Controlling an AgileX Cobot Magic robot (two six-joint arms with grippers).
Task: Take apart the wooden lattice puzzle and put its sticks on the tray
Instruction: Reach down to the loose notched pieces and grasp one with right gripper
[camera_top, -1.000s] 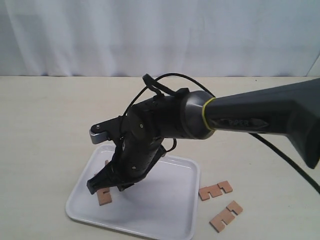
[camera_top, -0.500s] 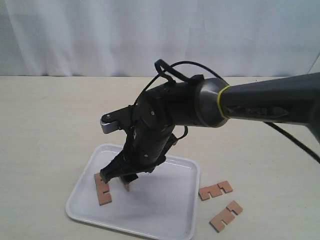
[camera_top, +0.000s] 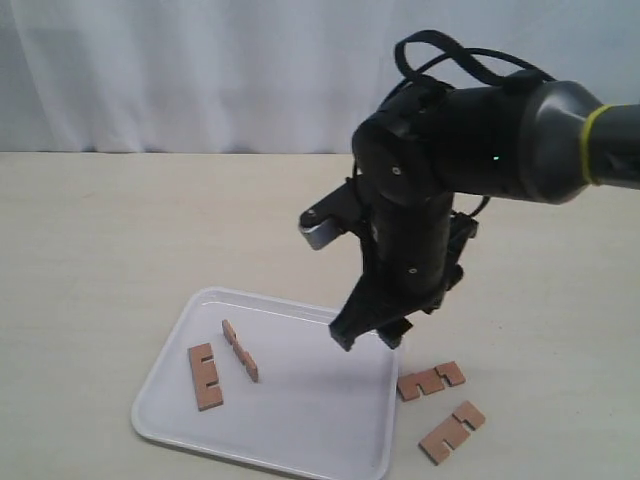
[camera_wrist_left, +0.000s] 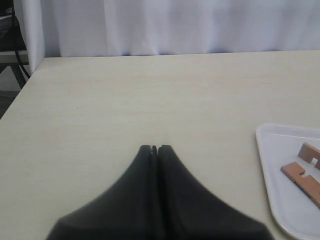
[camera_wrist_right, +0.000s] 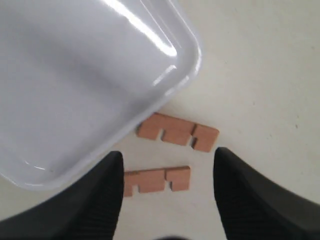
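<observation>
Two sticks (camera_top: 240, 350): in your tray (camera_top: 300, 430), one just dropped.
Right gripper (camera_top: 366, 338): fingers apart, risen toward remaining pair (camera_top: 431, 381).
Left gripper (camera_wrist_left: 154, 148): fingers together, empty.

The big black arm (camera_top: 470, 140) points down, and the right gripper (camera_top: 366, 340) hangs over the right edge of the white tray (camera_top: 310, 425). Its jaws are a little apart, with nothing between them.

Two sticks lie on the tray, well off to the left of the jaws. One flat stick (camera_top: 205, 376) is farthest from them. One stick on its edge (camera_top: 240, 350) is nearer.

Two more sticks lie on the table (camera_top: 100, 230), below the jaws and to their right. The close stick (camera_top: 431, 380) is just beside the tray. The last stick (camera_top: 452, 431) is a bit farther from the jaws.
</observation>
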